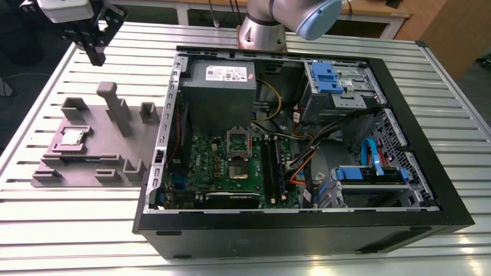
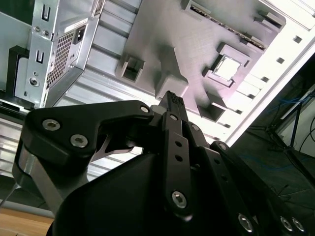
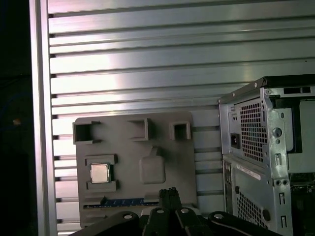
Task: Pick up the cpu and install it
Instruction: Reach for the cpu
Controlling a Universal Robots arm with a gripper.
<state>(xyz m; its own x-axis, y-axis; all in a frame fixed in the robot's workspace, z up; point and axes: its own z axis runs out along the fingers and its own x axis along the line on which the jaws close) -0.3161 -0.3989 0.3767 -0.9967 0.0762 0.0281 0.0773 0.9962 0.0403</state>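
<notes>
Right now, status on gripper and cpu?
Gripper shut, empty, up off the grey fixture. Cpu sits in its fixture pocket, untouched. Nothing covering it.

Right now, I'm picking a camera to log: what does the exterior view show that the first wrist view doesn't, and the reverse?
The exterior view adds the open case's inside: the green motherboard and its socket. The first wrist view adds the case's rear panel with its power inlet. Both share the cpu seated in the grey fixture, the table and the gripper.
</notes>
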